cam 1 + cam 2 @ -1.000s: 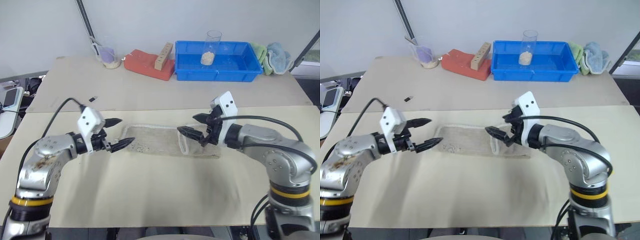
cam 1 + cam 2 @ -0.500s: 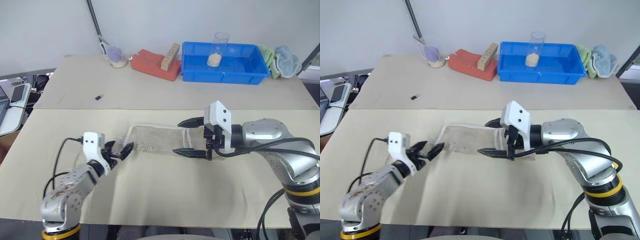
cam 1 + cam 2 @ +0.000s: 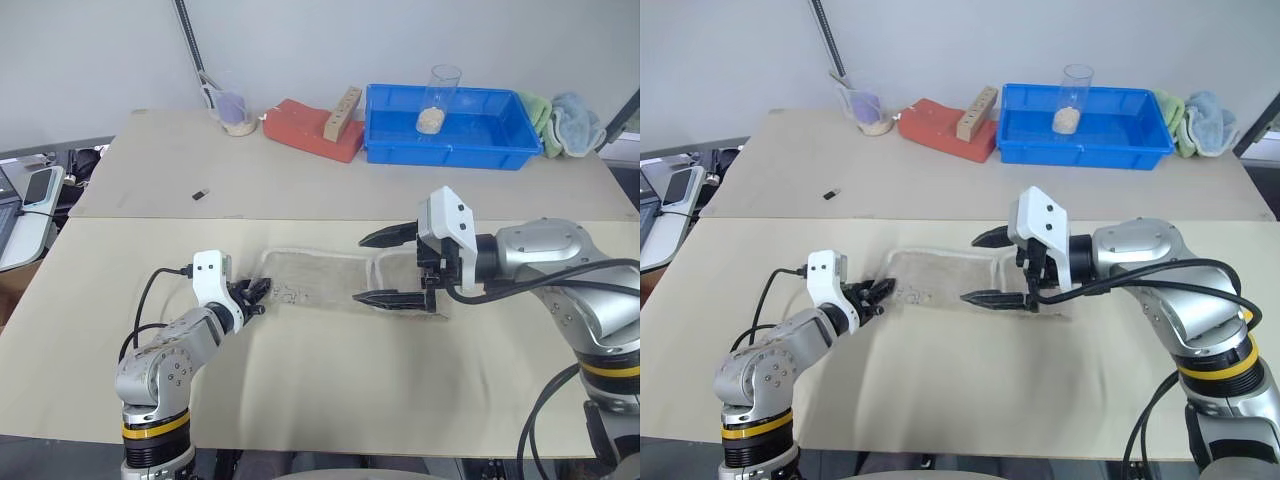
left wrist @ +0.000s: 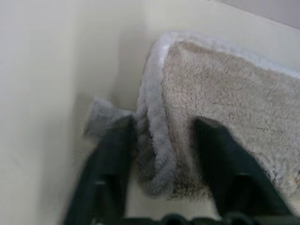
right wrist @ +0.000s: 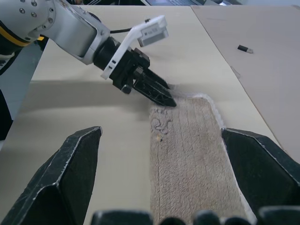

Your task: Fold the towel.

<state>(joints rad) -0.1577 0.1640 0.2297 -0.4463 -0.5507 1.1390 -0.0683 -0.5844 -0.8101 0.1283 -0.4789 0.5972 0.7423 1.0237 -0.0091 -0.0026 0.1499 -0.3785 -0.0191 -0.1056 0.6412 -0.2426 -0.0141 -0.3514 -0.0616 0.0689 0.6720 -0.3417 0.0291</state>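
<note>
The towel [image 3: 320, 280], beige terry with white edging, lies as a long folded strip across the near table. My left gripper [image 3: 256, 292] is low at its left end. In the left wrist view the two fingers [image 4: 110, 164] straddle the thick white-edged corner [image 4: 154, 154] and are closing on it, not yet shut on the towel. From the right wrist view, that left gripper [image 5: 164, 95] shows with its tips still apart at the corner. My right gripper [image 3: 360, 270] hangs above the strip's right part, wide open and holding nothing, one finger over each long edge.
At the back stand a blue bin [image 3: 455, 160] with a clear cup [image 3: 438, 95], a red block [image 3: 300, 130] bearing a wooden piece, and a cup [image 3: 232, 110]. Green and light-blue cloths [image 3: 562, 108] lie at the far right. A small dark object [image 3: 201, 193] lies left.
My left gripper sank to the towel's left corner, rolled, and is closing from wide open onto it, now about half open. The right gripper rolled so that its fingers span the strip, and stayed open.
</note>
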